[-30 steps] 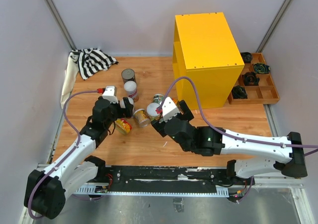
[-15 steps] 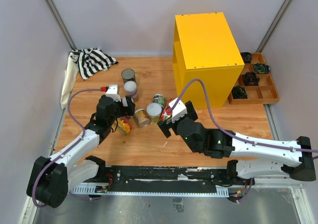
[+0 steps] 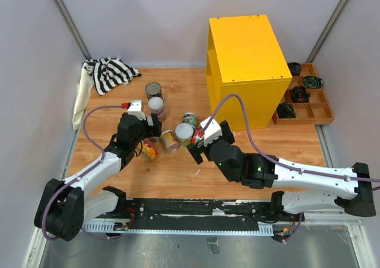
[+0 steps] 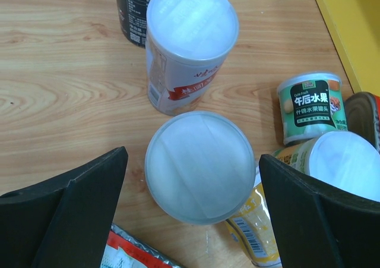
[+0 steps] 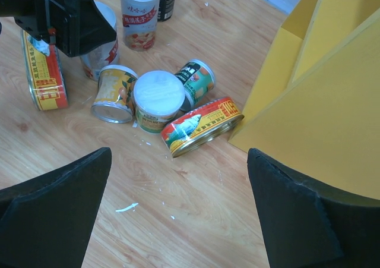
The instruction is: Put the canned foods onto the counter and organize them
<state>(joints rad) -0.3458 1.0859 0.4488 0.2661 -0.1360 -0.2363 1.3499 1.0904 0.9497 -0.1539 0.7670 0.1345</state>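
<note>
The cans stand and lie in a cluster on the wooden floor left of the yellow counter (image 3: 246,66). My left gripper (image 3: 148,128) is open and hangs above a tall white-lidded can (image 4: 199,173), one finger on each side, gaps showing. Behind it are a tall white-lidded can (image 4: 190,45) and a dark can (image 4: 133,6). A green can (image 4: 309,107), another white-lidded can (image 4: 350,164), a yellow can (image 4: 261,232) on its side and a red-and-yellow can (image 4: 133,253) lie around. My right gripper (image 5: 178,161) is open and empty, high above a flat red-and-yellow can (image 5: 202,126) beside the counter (image 5: 320,90).
A striped cloth (image 3: 110,72) lies at the far left corner. A brown wooden tray (image 3: 317,110) with black round parts sits right of the counter. Grey walls close in both sides. Small white scraps (image 5: 126,207) lie on the floor near the right gripper.
My right gripper has barely moved. My left gripper has moved forward over the tall white-lidded can.
</note>
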